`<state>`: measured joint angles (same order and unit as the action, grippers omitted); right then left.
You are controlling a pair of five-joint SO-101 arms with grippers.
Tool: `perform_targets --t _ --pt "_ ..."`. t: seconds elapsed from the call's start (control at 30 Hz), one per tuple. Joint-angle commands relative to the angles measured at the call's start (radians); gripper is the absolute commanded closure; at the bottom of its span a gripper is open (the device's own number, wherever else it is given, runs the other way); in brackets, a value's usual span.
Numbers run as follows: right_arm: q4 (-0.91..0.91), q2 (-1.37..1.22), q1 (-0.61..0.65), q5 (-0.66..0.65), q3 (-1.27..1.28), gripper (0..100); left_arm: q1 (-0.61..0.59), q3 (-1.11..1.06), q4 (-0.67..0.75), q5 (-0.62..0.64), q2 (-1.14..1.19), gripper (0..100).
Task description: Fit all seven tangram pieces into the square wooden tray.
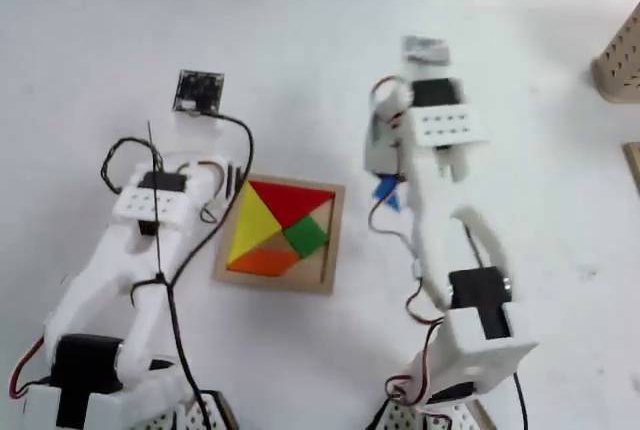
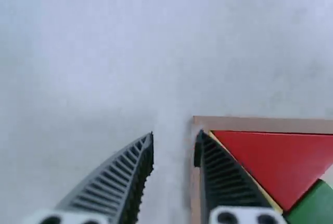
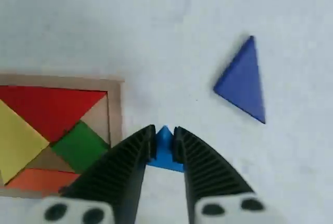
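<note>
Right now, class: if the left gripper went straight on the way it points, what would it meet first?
Probably just the bare table: the left gripper is open at a corner of the wooden tray, and nothing lies ahead of it, though depth is hard to judge.

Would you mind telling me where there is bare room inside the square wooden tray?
Bare wood lies between the red triangle, green square and the square wooden tray's rim nearest the right pincer. The yellow triangle side is packed.

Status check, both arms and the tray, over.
Left gripper open, at tray corner. Right gripper shut on small blue piece. Second blue triangle loose on table. Nothing blocking.
</note>
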<state>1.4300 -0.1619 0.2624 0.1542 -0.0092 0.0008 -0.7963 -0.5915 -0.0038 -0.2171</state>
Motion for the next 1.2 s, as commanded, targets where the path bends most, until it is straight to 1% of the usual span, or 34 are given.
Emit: perform_targets --t 0.0,0.1,0.2,0.4,0.53,0.6,0.77,0.83,0.97,1.1,1.17 --pt "-0.114 0.050 0.120 -0.025 0.089 98.1 -0.039 0.060 0.003 0.000 -0.008 88" --pt "-0.199 0.050 0.183 -0.028 0.141 98.1 -0.047 0.060 0.005 0.000 -0.008 88" --pt "-0.225 0.050 0.211 -0.025 0.150 98.0 -0.047 0.060 0.005 0.000 -0.008 88" --pt "-0.288 0.039 0.220 -0.023 0.166 97.8 -0.045 0.060 0.005 0.000 -0.008 88" --pt "-0.337 -0.025 0.240 -0.023 0.167 97.6 -0.045 0.060 0.005 0.000 -0.008 88" --pt "-0.335 -0.053 0.248 -0.023 0.152 94.6 -0.044 0.060 0.005 0.000 -0.008 88" --pt "-0.257 -0.071 0.254 -0.021 0.075 78.6 -0.041 0.060 0.005 -0.003 -0.008 88" --pt "-0.231 -0.070 0.257 -0.021 0.057 75.6 -0.041 0.060 0.005 -0.003 -0.008 88" --pt "-0.159 -0.068 0.242 -0.023 -0.008 75.4 -0.041 0.060 0.005 -0.003 -0.008 88" --pt "0.007 -0.068 0.148 -0.032 -0.130 75.6 -0.021 0.060 -0.002 -0.003 -0.008 88" --pt "0.067 -0.068 0.077 -0.032 -0.170 79.2 0.008 0.058 -0.005 -0.003 -0.012 88"
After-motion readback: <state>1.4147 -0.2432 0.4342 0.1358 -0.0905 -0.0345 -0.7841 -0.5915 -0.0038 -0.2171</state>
